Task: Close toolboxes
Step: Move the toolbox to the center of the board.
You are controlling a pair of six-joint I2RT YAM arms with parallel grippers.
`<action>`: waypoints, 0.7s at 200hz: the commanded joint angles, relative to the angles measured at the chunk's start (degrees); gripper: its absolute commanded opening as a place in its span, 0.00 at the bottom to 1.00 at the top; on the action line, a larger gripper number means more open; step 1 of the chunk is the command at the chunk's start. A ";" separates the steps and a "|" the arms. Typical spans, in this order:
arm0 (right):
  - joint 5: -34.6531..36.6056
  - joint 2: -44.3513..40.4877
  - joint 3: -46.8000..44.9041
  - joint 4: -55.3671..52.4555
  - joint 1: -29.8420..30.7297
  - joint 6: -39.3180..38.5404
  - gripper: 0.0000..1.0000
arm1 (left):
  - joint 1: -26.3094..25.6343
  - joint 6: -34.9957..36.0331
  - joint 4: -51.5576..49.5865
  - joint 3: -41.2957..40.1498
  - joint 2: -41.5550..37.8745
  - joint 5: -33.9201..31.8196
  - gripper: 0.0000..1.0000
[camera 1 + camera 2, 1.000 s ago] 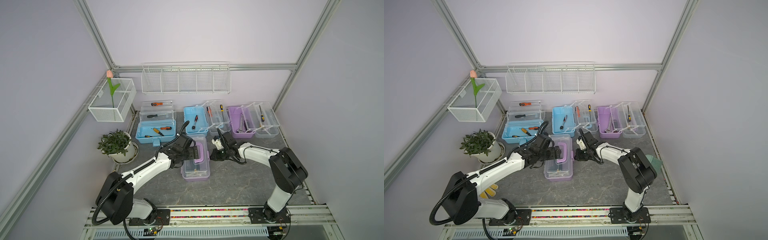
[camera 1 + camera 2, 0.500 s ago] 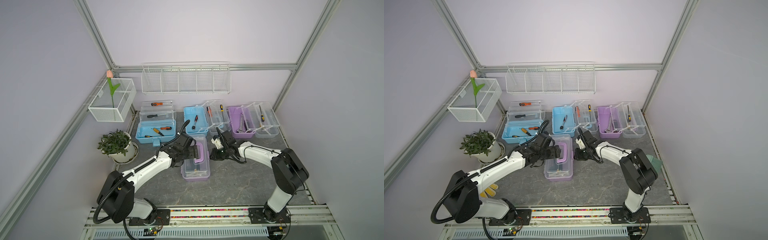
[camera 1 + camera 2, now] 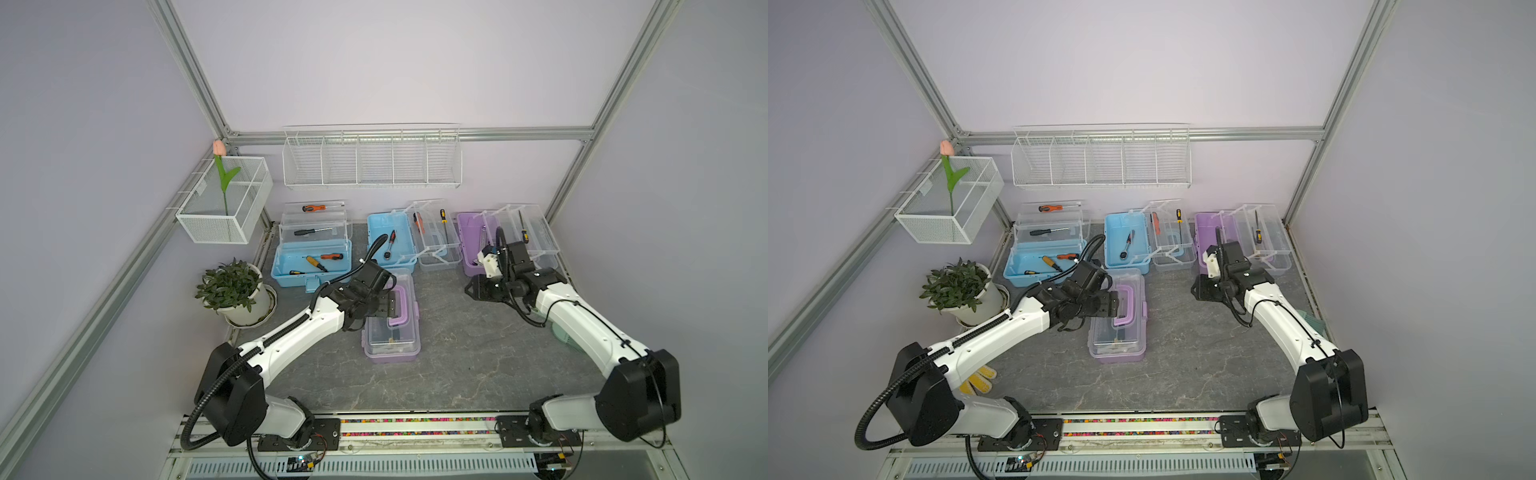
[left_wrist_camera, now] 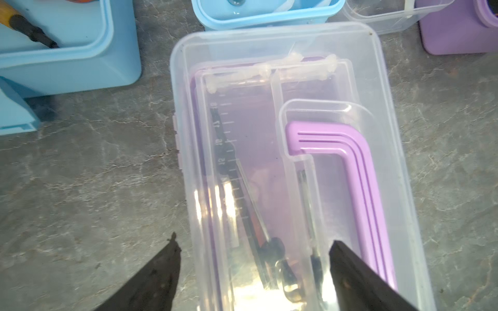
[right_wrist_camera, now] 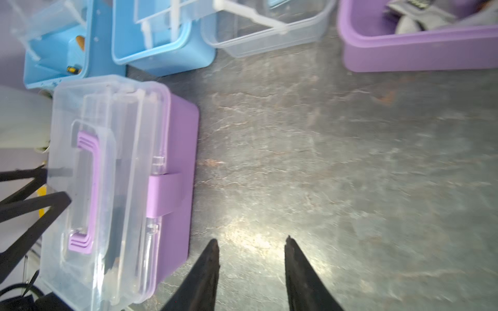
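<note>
Your right hand [image 3: 471, 289] has backed off the closed purple toolbox [image 3: 390, 336] mid-desk [image 3: 457, 365]. Its fingers, nearly together before, now stand apart and hold nothing. The latch [image 5: 164, 194] is down. Left hand [image 4: 253, 239] is unchanged, spread wide over the lid edge. Back row still open: light-blue toolbox [image 3: 291, 266], second light-blue toolbox [image 3: 382, 232], open purple toolbox [image 3: 469, 232].

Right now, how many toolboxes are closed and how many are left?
Done: the front purple toolbox is shut, latch down. In hand: nothing; left gripper hangs open over its lid, right gripper open above bare table. Left: three stand open at the back: corner blue toolbox, middle blue toolbox, rear purple toolbox.
</note>
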 commanded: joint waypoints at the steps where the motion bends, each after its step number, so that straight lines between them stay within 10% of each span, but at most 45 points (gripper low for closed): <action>1: 2.52 -1.78 2.81 -6.70 -5.17 -3.43 0.45 | 0.53 4.19 -7.05 3.05 -0.63 -4.40 0.88; 54: -1.01 -2.17 5.39 -6.28 0.64 -2.55 0.54 | 1.56 7.90 -11.66 7.55 -2.19 -7.46 0.99; 140: 6.14 7.78 10.06 2.25 26.66 5.53 0.73 | 25.90 15.90 -3.78 13.85 4.44 1.16 1.00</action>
